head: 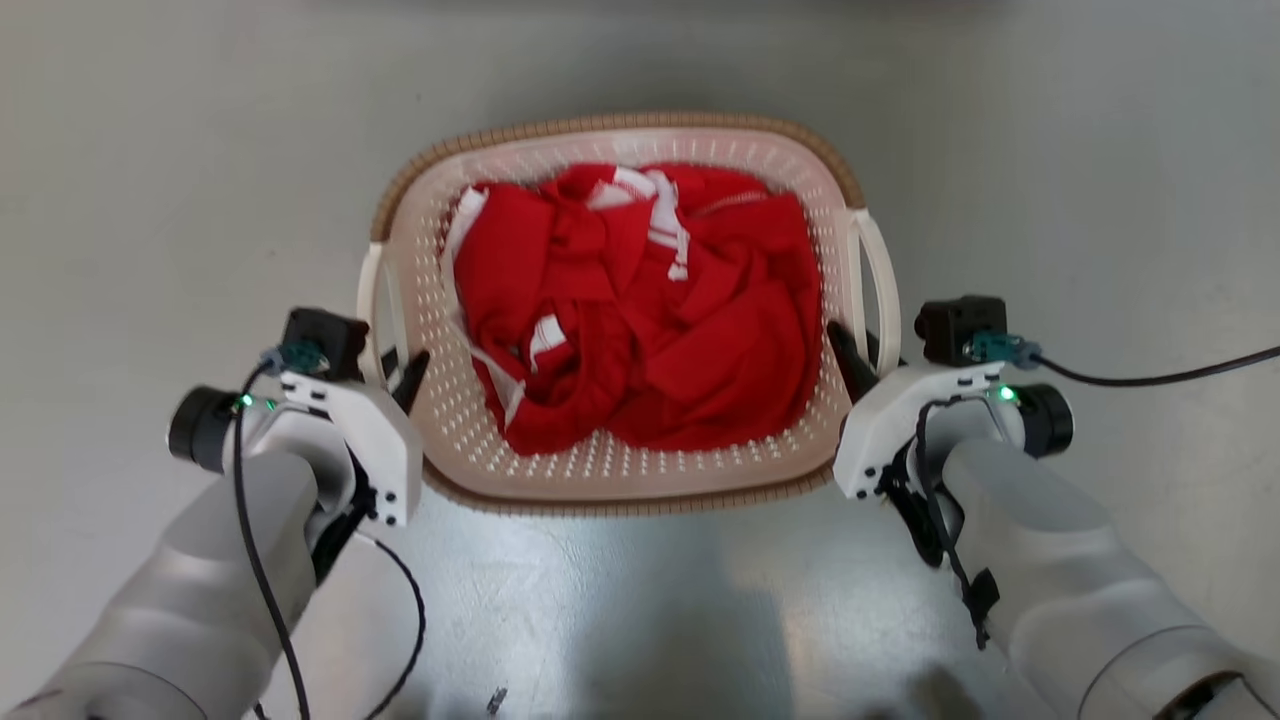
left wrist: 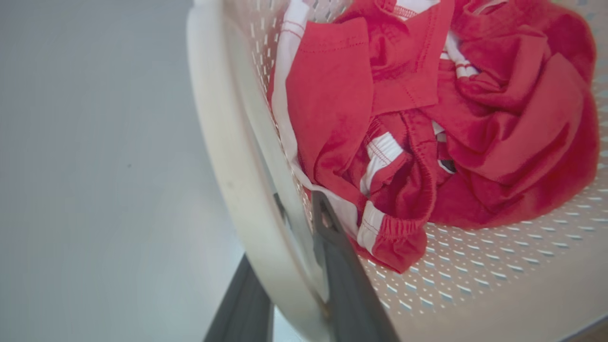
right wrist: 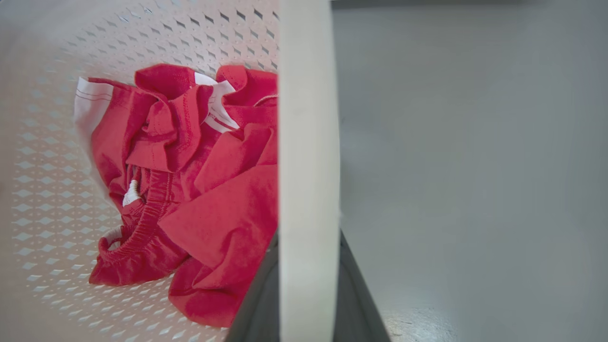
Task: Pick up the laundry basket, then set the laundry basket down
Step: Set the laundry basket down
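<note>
In the head view the handles (head: 885, 270) of the laundry basket (head: 620, 475) leave the fingertips of the left pincer (head: 398, 365) and right pincer (head: 860, 355) in view. Its bottom lies under red clothes (head: 640, 310). At lower centre, a dark speck (head: 495, 700) on the floor (head: 150, 150) is too small to tell. Both wrist views crop the basket, with the handles blurred up close.

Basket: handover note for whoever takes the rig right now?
Left end effector: fingers astride the left handle of the basket, looks shut on it.
Right end effector: likewise on the right handle.
Basket: centred before the robot, holding red clothes. Cannot tell whether it is off the floor.
Done: both grips.
Left: lift if not up, then set down.
</note>
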### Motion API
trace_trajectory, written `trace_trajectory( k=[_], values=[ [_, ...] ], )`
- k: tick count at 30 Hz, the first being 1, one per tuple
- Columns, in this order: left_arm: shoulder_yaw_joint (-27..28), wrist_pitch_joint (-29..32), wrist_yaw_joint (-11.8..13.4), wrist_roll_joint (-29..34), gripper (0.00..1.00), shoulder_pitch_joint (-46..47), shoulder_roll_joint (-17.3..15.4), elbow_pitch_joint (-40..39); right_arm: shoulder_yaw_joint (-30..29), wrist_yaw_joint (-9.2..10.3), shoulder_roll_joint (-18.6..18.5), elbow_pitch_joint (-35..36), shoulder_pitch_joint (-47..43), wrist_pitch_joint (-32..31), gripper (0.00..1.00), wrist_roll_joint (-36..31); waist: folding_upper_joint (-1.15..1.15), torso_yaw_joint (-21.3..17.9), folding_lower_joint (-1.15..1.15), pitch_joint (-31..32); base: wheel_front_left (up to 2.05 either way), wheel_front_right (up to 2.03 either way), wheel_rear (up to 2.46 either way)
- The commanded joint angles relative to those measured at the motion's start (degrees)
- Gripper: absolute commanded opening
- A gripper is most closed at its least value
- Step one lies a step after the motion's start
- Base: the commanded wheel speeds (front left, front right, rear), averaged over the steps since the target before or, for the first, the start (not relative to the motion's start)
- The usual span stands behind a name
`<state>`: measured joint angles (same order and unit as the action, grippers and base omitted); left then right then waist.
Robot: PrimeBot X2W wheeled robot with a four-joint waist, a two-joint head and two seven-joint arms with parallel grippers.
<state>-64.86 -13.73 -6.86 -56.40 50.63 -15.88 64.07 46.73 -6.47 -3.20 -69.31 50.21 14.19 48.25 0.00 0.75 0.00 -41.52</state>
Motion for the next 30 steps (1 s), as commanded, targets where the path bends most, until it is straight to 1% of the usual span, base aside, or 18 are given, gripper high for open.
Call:
trace_trajectory(
  k=[1, 10, 11, 16, 22, 30],
  values=[
    [1.2, -1.0, -0.4, 0.8, 0.00, 1.7, -4.0, 0.0, -0.3, -1.02, 0.3, 1.1, -1.1, 0.8, 0.00, -2.4, 0.00, 0.2, 0.00, -1.6, 0.00, 0.00, 0.00],
    [3.5, -1.2, -0.5, 2.0, 0.00, 2.5, -7.1, -2.9, -10.3, -1.02, 0.3, 4.5, -1.9, 0.8, 0.00, -12.1, 0.00, 0.0, 0.00, -5.4, 0.00, 0.00, 0.00],
    [3.5, -1.2, -0.5, 2.0, 0.00, 2.5, -7.1, -2.9, -10.3, -1.02, 0.3, 4.5, -1.9, 0.8, 0.00, -12.1, 0.00, 0.0, 0.00, -5.4, 0.00, 0.00, 0.00],
    [4.6, -1.3, -0.6, 3.5, 0.00, 3.0, -8.0, -3.9, -13.9, -1.02, 0.3, 6.2, -2.9, 0.8, 0.00, -15.4, 0.00, 0.0, 0.00, -7.1, 0.00, 0.00, 0.00],
    [5.3, -1.3, -0.6, 5.0, 0.00, 3.5, -8.4, -4.4, -15.3, -1.02, 0.3, 7.7, -4.1, 0.8, 0.00, -15.4, 0.00, 0.0, 0.00, -8.7, 0.00, 0.00, 0.00],
    [5.6, -1.3, -0.5, 6.2, 0.00, 4.1, -7.6, -4.0, -13.6, -1.02, 0.3, 8.4, -4.3, 0.8, 0.00, -11.7, 0.00, 0.4, 0.00, -10.3, 0.00, 0.00, 0.00]
  ],
)
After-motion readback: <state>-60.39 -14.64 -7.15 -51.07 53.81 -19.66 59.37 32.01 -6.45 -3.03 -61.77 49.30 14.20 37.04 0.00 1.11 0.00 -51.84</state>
